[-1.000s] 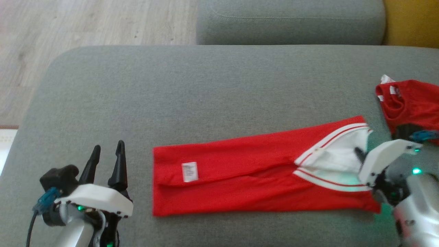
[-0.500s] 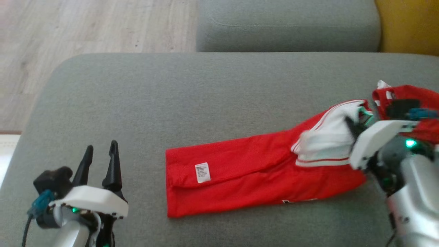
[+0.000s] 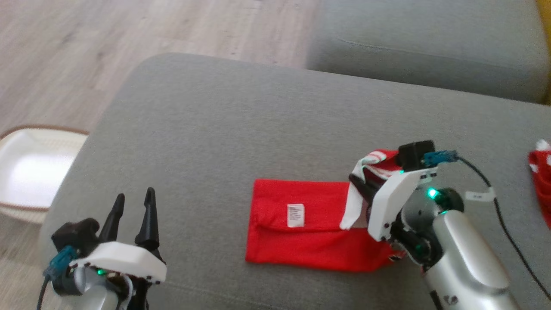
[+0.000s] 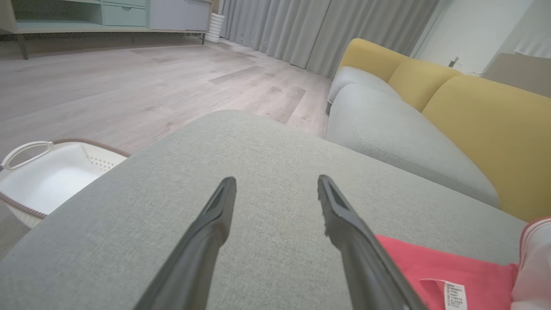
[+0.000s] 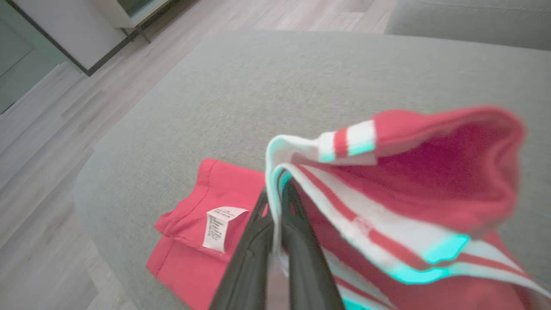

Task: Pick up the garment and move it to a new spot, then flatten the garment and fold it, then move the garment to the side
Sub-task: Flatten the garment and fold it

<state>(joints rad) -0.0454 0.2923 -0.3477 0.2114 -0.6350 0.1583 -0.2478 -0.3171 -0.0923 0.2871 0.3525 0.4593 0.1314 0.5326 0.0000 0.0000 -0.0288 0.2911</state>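
Here the right tool (image 3: 362, 186) is pinched together on the white, red-striped trim (image 3: 366, 165) of the garment (image 3: 301, 245). In the right wrist view the two dark fingers (image 5: 297, 241) are pressed flat against each other, with the trim (image 5: 344, 146) draped over their tips and the lifted red cloth (image 5: 430, 181) bulging open to the right of them. The right arm's silver forearm (image 3: 465, 262) climbs from the lower right corner of the head view, slanting up and to the left. Its white wrist housing (image 3: 396, 198) is tilted over the garment's right end, with a green light (image 3: 431, 193) glowing behind it and a dark cable (image 3: 499, 206) looping off to the right. The rest of the garment lies flat on the grey sofa cushion (image 3: 236, 129) as a folded red rectangle, its white label (image 3: 295, 215) face up near the left end, while the held end rises off the cushion. The left tool (image 3: 134, 197) sits low at the lower left with its fingers pointing up the head view and standing apart, holding nothing. In the left wrist view it (image 4: 275, 183) hovers over bare cushion, with the garment (image 4: 430, 267) off to its right, well apart from it. Past the cushion's left edge a white basket (image 3: 30, 172) stands on the wooden floor (image 3: 129, 26). A second red piece of cloth (image 3: 540, 181) lies at the right edge of the head view.
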